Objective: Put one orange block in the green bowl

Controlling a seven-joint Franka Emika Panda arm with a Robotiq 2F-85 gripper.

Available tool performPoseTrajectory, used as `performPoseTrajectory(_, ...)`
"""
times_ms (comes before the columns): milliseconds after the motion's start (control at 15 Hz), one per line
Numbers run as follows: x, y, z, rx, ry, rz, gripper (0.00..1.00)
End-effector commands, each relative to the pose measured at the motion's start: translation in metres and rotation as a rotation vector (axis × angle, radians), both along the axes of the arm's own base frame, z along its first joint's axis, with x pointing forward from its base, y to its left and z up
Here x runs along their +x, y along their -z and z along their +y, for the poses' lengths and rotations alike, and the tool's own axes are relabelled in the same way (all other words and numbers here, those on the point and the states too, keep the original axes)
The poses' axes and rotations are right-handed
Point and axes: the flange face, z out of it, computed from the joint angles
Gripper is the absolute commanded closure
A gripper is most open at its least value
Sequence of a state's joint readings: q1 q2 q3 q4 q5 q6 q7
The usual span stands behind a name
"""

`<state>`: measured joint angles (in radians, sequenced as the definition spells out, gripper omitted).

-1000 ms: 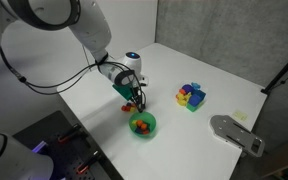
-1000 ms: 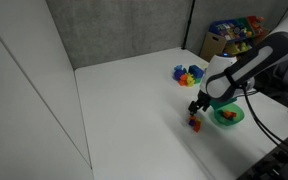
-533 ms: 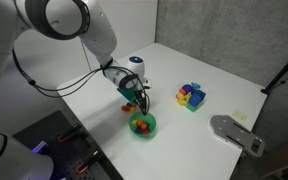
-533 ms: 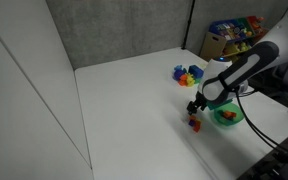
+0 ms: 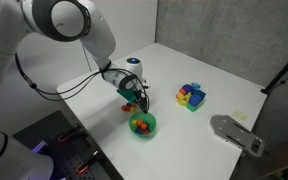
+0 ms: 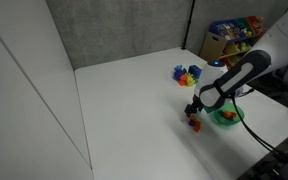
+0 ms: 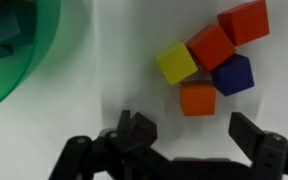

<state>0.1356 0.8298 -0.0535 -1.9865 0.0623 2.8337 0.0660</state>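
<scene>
Four cubes (image 7: 231, 74) crowd the orange block (image 7: 197, 98) ahead of parted jaws, green bowl (image 7: 39, 62) nearby.

The arm (image 6: 236, 75) has sunk lower and flatter.

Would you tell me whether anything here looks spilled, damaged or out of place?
Nothing stands out: the green bowl sits upright, the loose blocks lie clustered beside it, and the open gripper hovers by the orange block.
</scene>
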Motion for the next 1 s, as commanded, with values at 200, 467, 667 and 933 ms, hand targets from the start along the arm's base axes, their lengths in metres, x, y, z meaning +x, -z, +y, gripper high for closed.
performPoseTrajectory(200, -0.002, 0.001, 0.011, -0.046, -0.026, -0.010, 0.00)
performPoseTrajectory(467, -0.007, 0.004, 0.013, -0.061, -0.032, 0.000, 0.00)
performPoseTrajectory(667, -0.012, 0.006, 0.015, -0.064, -0.031, 0.008, 0.00)
performPoseTrajectory(933, -0.017, 0.007, 0.017, -0.069, -0.031, 0.020, 0.27)
